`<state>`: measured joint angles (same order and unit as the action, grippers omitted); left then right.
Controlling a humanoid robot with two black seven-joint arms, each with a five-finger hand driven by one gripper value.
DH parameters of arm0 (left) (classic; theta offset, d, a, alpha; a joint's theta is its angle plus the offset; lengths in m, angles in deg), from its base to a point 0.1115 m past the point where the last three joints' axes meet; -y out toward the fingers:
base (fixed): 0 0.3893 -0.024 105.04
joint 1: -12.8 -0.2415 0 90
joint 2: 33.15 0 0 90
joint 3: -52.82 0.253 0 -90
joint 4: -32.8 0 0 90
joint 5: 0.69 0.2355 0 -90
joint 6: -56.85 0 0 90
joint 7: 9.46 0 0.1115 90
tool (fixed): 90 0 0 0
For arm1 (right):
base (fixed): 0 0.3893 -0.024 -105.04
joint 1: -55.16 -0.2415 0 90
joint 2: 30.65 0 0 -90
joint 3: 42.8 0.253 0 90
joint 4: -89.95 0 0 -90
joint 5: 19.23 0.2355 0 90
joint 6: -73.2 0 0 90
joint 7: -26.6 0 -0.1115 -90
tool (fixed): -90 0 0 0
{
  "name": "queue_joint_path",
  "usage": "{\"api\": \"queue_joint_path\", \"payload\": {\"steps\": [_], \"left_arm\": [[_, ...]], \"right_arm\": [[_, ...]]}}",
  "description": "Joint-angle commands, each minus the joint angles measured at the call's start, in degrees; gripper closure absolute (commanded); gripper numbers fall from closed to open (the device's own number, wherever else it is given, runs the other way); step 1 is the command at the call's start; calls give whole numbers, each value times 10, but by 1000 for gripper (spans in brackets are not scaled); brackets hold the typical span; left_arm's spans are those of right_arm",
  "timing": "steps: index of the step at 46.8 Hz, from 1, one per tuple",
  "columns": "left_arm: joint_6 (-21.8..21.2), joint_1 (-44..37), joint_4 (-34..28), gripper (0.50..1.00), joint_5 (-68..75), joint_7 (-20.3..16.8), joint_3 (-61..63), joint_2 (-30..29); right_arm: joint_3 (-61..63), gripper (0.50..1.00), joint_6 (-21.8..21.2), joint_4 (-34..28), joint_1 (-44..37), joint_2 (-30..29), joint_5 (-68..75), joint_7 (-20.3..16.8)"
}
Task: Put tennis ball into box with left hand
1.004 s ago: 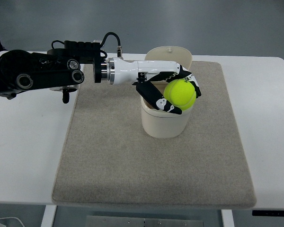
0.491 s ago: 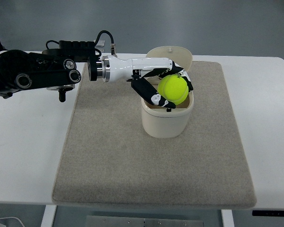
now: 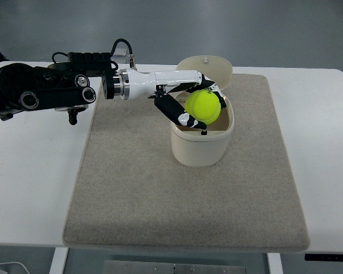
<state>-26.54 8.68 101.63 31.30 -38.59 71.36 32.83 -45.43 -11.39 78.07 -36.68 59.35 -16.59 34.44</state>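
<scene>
A yellow-green tennis ball (image 3: 204, 107) sits in my left hand (image 3: 192, 106), whose black and white fingers (image 3: 177, 112) curl around it. The hand holds the ball just above the open mouth of a cream box (image 3: 202, 143), which stands on a grey mat (image 3: 183, 188). The box's round lid (image 3: 206, 64) is tipped up behind it. My left arm (image 3: 46, 91) reaches in from the left edge. The right arm is out of view.
The mat lies on a white table (image 3: 28, 182), with bare mat in front of and beside the box. The table's front edge runs along the bottom of the view.
My left hand has drawn back to the left with the ball, bringing it from the box's right rim to over the opening.
</scene>
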Motion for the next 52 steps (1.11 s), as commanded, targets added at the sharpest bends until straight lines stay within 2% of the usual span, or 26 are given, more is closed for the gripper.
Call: {"api": "queue_joint_path", "payload": {"steps": [1, 4, 10, 14, 18, 31, 41, 44, 52], "left_arm": [[-1, -1, -1, 793, -1, 0, 0, 2], [-1, -1, -6, 774, 0, 0, 0, 4], [-9, -1, -11, 626, -1, 0, -2, 6], [-12, 0, -10, 604, -1, -1, -4, 6], [-12, -1, -9, 544, -2, -1, -6, 6], [-14, 1, 13, 540, -8, -1, -12, 5], [-19, -3, 59, 542, -10, -1, -97, -10], [-31, -8, 59, 544, -11, -1, -141, -12], [-100, -52, 28, 551, -32, -1, -254, -17]], "right_arm": [[0, 562, 0, 0, 0, 0, 0, 0], [0, 562, 0, -1, 0, 0, 0, 0], [0, 562, 0, 0, 0, 0, 0, 1], [0, 562, 0, 0, 0, 0, 0, 1], [0, 562, 0, 0, 0, 0, 0, 0], [0, 562, 0, 0, 0, 0, 0, 0], [0, 562, 0, 0, 0, 0, 0, 0], [0, 562, 0, 0, 0, 0, 0, 1], [0, 562, 0, -1, 0, 0, 0, 0]]}}
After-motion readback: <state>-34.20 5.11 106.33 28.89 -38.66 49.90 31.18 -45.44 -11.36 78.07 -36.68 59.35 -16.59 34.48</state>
